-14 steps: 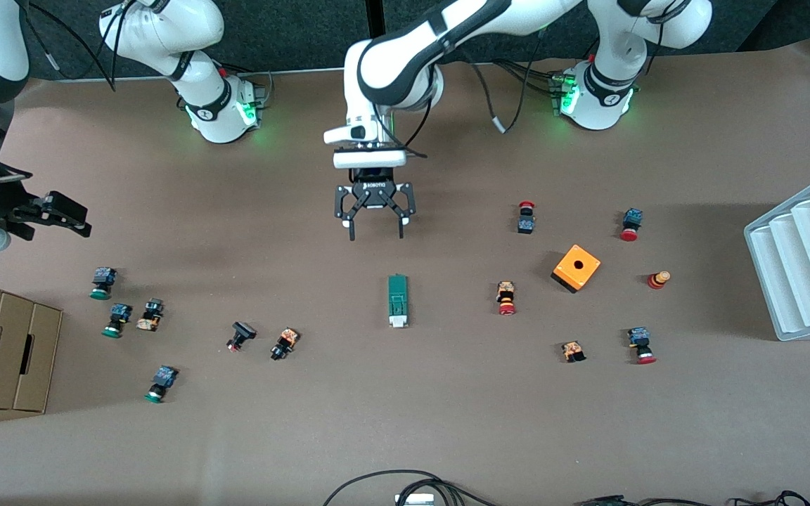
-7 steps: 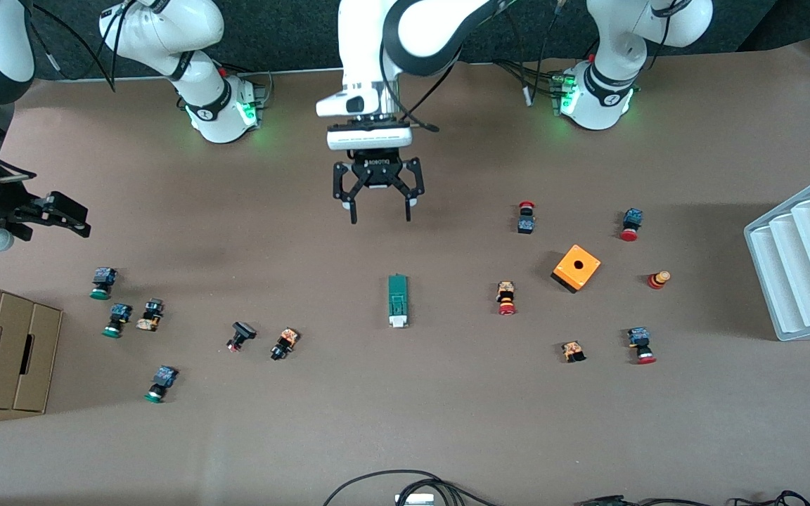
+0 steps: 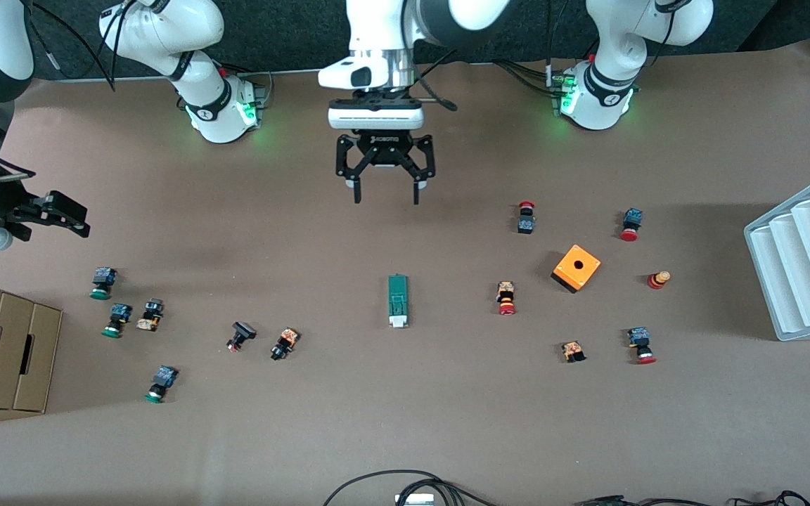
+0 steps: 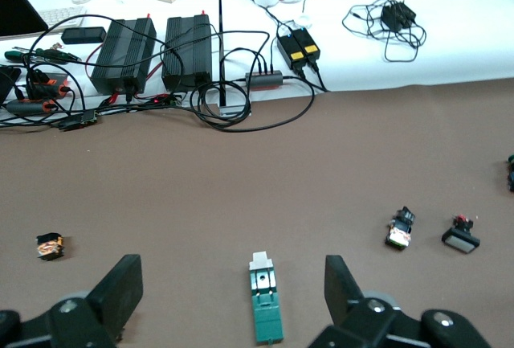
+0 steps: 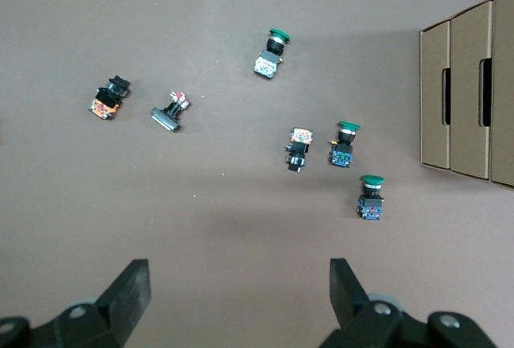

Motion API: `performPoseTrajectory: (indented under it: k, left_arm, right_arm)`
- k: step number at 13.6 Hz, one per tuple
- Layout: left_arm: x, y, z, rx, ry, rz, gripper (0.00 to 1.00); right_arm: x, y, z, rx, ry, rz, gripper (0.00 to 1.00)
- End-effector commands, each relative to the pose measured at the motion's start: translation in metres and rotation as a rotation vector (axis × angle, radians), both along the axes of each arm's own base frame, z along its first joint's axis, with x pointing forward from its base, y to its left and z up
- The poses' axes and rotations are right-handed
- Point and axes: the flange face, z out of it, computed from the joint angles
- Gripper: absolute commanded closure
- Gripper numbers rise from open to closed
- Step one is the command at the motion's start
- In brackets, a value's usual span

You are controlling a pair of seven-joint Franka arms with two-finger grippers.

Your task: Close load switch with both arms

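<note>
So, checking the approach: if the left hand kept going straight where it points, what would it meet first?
Probably the bare brown table; the open left hand hangs short of the narrow dark-green load switch, though depth is unclear.

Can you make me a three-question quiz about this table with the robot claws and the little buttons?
1. Where is the load switch?
A. on the table, alone near its middle
B. in the left claw
C. on the orange cube

2. What colour is the load switch's end nearer the front camera?
A. red
B. white
C. orange

3. How is the left claw?
A. shut on a button
B. shut on nothing
C. open, holding nothing

Answers:
1 A, it lies flat on the table with no claw touching it.
2 B, a white piece ends the green body.
3 C, its fingers stand wide apart over bare table; the right claw waits open too.
</note>
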Motion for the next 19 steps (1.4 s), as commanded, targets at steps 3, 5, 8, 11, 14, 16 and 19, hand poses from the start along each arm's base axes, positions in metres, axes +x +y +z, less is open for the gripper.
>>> performPoseTrajectory:
  k: [3, 5, 8, 11, 14, 16, 19]
  left_arm:
    - [0.015, 0.043, 0.043, 0.015, 0.083, -0.058, 0.0]
    - [0.03, 0.072, 0.064, 0.013, 0.12, -0.083, 0.0]
    - [0.058, 0.121, 0.088, 0.022, 0.187, -0.103, 0.0]
    - [0.101, 0.188, 0.093, -0.015, 0.269, -0.032, 0.0]
    - [0.122, 0.233, 0.089, 0.001, 0.333, -0.013, 0.0]
    - [0.13, 0.255, 0.081, -0.012, 0.401, 0.036, 0.0]
    - [0.151, 0.316, 0.074, -0.098, 0.51, 0.144, 0.0]
  right_arm:
    - [0.005, -0.001, 0.004, -0.017, -0.02, 0.019, 0.01]
    - [0.005, 0.0, 0.004, -0.017, -0.02, 0.021, 0.01]
    - [0.006, 0.0, 0.004, -0.018, -0.024, 0.021, 0.01]
    - [0.006, 0.0, 0.004, -0.016, -0.026, 0.021, 0.01]
    - [0.006, 0.003, 0.005, -0.015, -0.031, 0.025, 0.01]
    - [0.006, 0.004, 0.004, -0.014, -0.028, 0.027, 0.01]
    - [0.005, 0.004, 0.004, -0.014, -0.023, 0.027, 0.01]
